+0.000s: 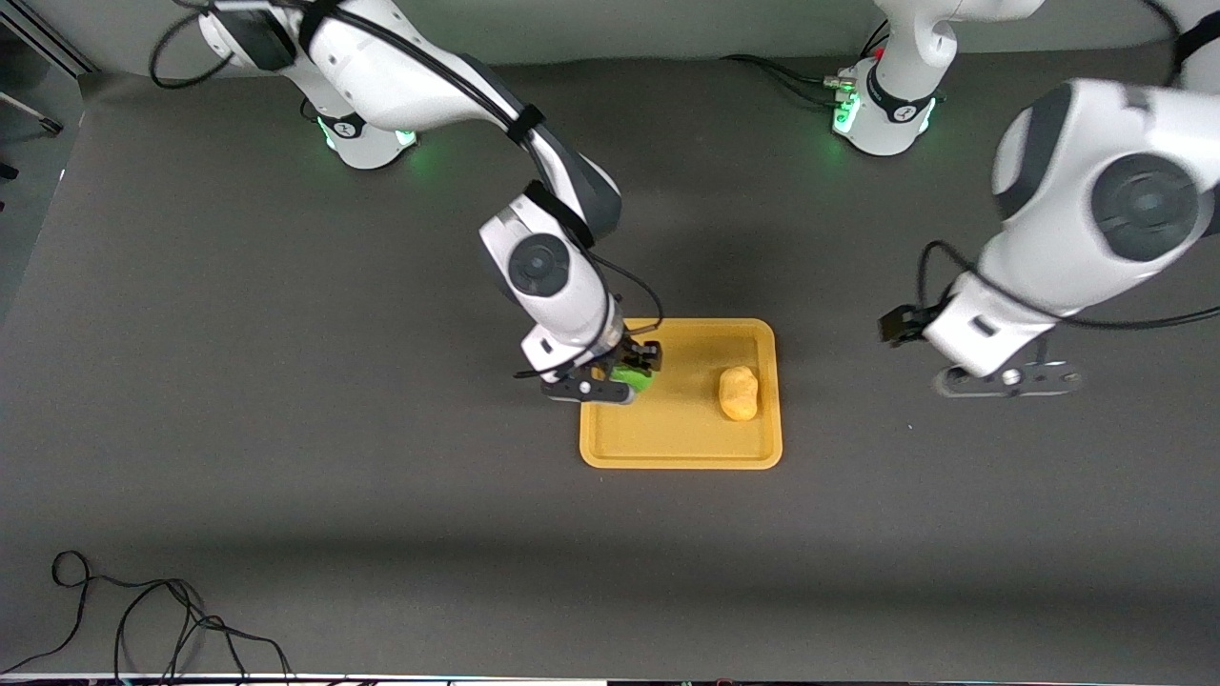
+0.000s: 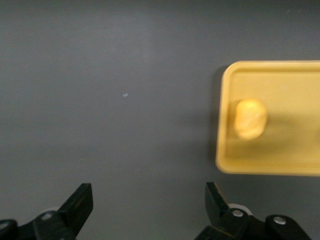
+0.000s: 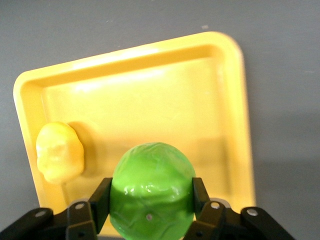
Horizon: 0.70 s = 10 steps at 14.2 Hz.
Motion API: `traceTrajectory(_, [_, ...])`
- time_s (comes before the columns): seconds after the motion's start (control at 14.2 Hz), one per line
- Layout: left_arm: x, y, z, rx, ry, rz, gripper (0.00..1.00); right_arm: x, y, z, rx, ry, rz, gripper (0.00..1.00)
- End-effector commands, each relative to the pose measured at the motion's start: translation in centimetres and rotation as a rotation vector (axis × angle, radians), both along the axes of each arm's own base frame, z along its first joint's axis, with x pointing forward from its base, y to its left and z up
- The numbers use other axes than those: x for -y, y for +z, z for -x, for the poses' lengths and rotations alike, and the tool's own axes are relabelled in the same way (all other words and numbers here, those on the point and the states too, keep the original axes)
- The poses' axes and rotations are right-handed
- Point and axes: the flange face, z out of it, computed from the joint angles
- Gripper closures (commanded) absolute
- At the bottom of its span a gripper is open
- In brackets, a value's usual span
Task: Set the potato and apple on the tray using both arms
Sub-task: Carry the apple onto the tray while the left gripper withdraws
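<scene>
The lumpy oblong yellow-orange potato already lies on the flat rectangular yellow-orange plastic tray, near the rim at the left arm's end. The right hand pinches the glossy bright green round apple over the tray's rim toward the right arm's end. The step in hand is placing the apple; next, this hand probably must lower it and spread its fingers. The left hand, spread and holding nothing, moves over the dark grey worktop beside the tray.
</scene>
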Motion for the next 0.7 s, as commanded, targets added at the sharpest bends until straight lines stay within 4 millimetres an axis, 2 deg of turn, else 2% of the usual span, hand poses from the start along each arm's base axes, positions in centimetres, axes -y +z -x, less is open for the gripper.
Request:
traceTrajectory(0.0, [-4.1,3.0,3.3,0.007,-0.008,0.012,0.0,-2.7,-2.5,-1.1,0.006,-0.003,-0.01,0.54])
traceTrajectory(0.21, [-9.1,6.4,5.5,0.02,-0.049,0.035,0.0,-3.0,-4.2,-0.4,0.013,0.03,0.034,0.54])
traceTrajectory(0.28, [-9.9,7.3,6.1,0.029,-0.05,0.067,0.0,-3.0,-4.3,-0.3,0.018,0.039,0.046,0.54])
traceTrajectory(0.35, [-10.4,7.2,6.3,0.033,-0.04,0.074,0.0,-3.0,-5.1,0.1,0.007,0.042,0.056,0.49])
traceTrajectory(0.49, [-10.2,5.6,5.8,0.045,-0.045,0.075,0.0,-3.1,-5.1,0.3,0.003,0.029,0.057,0.26])
traceTrajectory(0.56, [-10.4,4.5,5.7,0.056,-0.042,0.074,0.0,-3.1,-5.3,0.4,-0.002,0.002,0.059,0.12])
traceTrajectory(0.63, [-10.5,4.2,5.6,0.066,-0.04,0.074,0.0,-3.1,-5.2,0.3,-0.001,0.002,0.058,0.0])
